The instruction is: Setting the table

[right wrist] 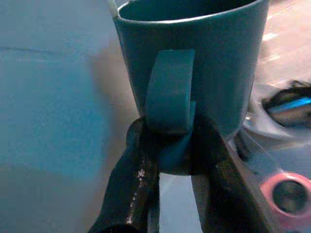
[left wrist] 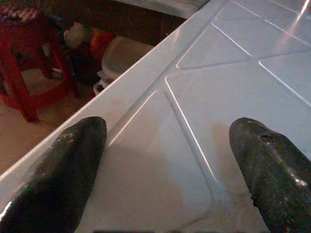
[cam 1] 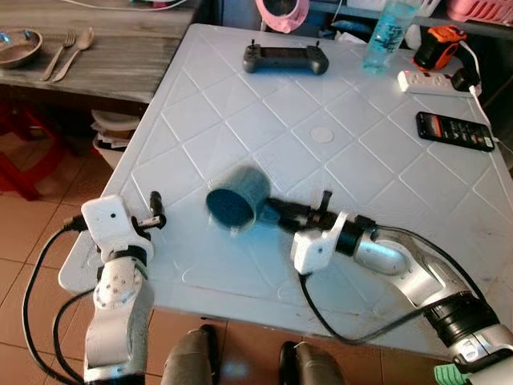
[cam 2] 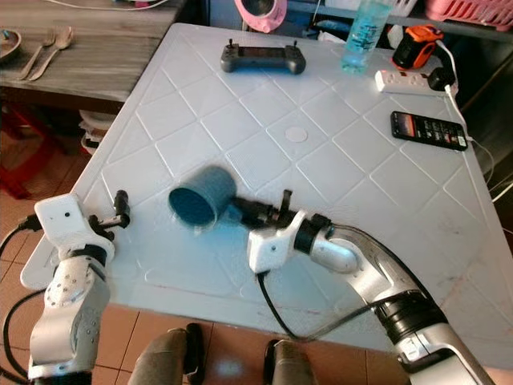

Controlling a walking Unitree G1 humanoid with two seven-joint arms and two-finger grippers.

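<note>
Mug (cam 1: pixel 238 197) on its side over the table (cam 1: pixel 369 168), handle pinched by right gripper (right wrist: pixel 176 145), likely to swing and slip; left gripper (left wrist: pixel 165 160) apart, idle at edge.

A dark teal mug (cam 1: pixel 239 196) is held tipped on its side just over the white plastic table (cam 1: pixel 264 152), its mouth facing the near edge. The right gripper (cam 1: pixel 276 212) holds it from the right. The left gripper (cam 1: pixel 155 210) hovers at the table's left edge. Farther back sit a black controller (cam 1: pixel 285 58), a water bottle (cam 1: pixel 388 32), a phone (cam 1: pixel 454 131) and a power strip (cam 1: pixel 430 81).
</note>
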